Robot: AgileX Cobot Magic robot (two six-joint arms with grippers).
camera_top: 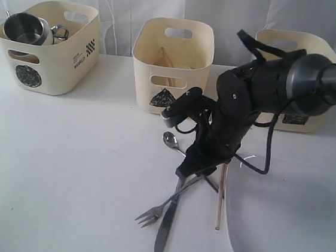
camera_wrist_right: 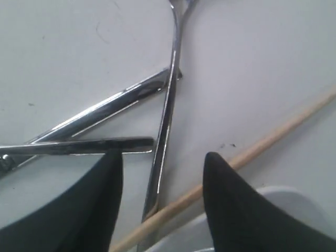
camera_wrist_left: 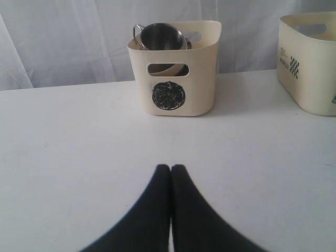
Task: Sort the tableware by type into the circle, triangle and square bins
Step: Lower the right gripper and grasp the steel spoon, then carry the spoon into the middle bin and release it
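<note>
My right gripper (camera_top: 195, 166) hangs open just above a crossed pile of steel cutlery: spoon (camera_top: 170, 140), fork (camera_top: 151, 213) and knife (camera_top: 165, 229). A wooden chopstick (camera_top: 221, 195) lies beside them. In the right wrist view a steel handle (camera_wrist_right: 164, 126) and the chopstick (camera_wrist_right: 262, 144) pass between the open fingers (camera_wrist_right: 102, 184). The large white plate (camera_top: 289, 229) lies at the front right. The circle bin (camera_top: 49, 59) holds steel mugs (camera_top: 25, 28). The triangle bin (camera_top: 171, 66) holds a chopstick. My left gripper (camera_wrist_left: 170, 168) is shut and empty over bare table.
The third bin (camera_top: 302, 50) stands at the back right, mostly behind the right arm. A white curtain backs the table. The circle bin (camera_wrist_left: 176, 84) faces the left gripper, with the triangle bin (camera_wrist_left: 310, 68) off to one side.
</note>
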